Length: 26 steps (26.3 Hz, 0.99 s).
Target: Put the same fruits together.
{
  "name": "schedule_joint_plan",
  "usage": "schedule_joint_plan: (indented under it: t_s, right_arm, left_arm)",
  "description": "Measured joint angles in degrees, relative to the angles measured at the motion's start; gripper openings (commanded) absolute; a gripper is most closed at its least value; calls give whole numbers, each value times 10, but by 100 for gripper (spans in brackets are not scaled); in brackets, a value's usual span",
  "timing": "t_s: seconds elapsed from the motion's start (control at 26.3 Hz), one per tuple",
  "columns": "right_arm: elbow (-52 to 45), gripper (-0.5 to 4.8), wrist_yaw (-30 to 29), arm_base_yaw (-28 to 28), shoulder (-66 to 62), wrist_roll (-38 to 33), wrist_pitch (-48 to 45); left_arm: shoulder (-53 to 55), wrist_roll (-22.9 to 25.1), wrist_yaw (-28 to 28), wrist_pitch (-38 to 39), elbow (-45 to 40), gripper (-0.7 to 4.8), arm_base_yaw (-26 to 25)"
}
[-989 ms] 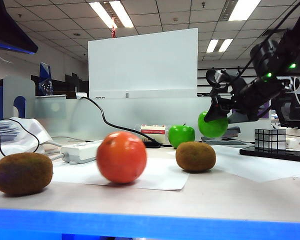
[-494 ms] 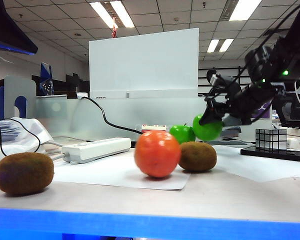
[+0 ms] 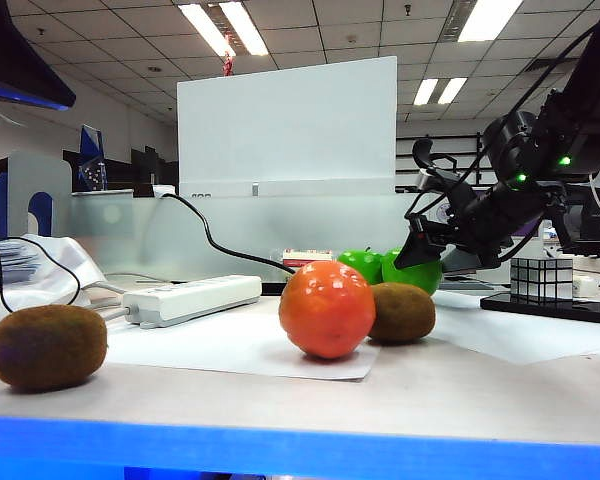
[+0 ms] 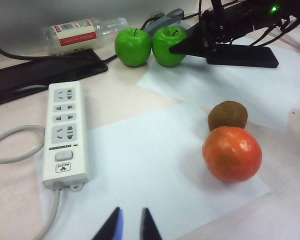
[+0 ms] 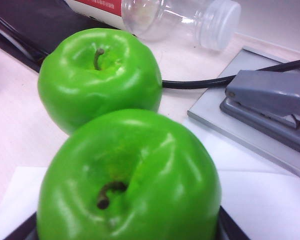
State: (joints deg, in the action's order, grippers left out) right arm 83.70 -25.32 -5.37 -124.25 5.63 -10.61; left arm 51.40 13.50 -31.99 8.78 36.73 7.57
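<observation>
Gripping a shiny bright-green stemmed apple (image 3: pixel 412 273) in the right tool (image 3: pixel 420 250), and lowering it over the last second from mid-air to touch the matching green apple (image 3: pixel 360 263) toward the far edge of the tabletop (image 3: pixel 480 390). Completing that pair, barring release. Noting the glossy orange-red round fruit (image 3: pixel 326 308) having rolled rightward, now stopping against one fuzzy brown kiwi (image 3: pixel 405 312). Leaving the other fuzzy brown kiwi (image 3: pixel 47 346) well apart at the near left corner. Keeping the left tool (image 4: pixel 131 227) nearly closed and empty above the white paper sheet (image 4: pixel 140 165).
</observation>
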Motion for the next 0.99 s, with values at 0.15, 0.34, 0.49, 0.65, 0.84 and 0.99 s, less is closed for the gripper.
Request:
schedule_joint_plan:
  t_s: [0.15, 0.34, 0.49, 0.65, 0.84, 0.99]
  right_arm:
    - [0, 476, -2, 0, 0, -12, 0]
    - [0, 479, -1, 1, 0, -17, -5]
    - [0, 479, 0, 1, 0, -23, -5]
    - [0, 479, 1, 1, 0, -28, -7]
    - [0, 479, 43, 6, 19, -47, -11]
    - [0, 479, 37, 25, 58, -65, -42]
  left_arm:
    - [0, 0, 0, 0, 0, 62, 0]
    - [0, 0, 0, 0, 0, 62, 0]
    - [0, 0, -2, 0, 0, 62, 0]
    - [0, 0, -37, 0, 0, 99, 0]
    - [18, 3, -72, 6, 0, 125, 15]
    - [54, 23, -76, 26, 0, 275, 56]
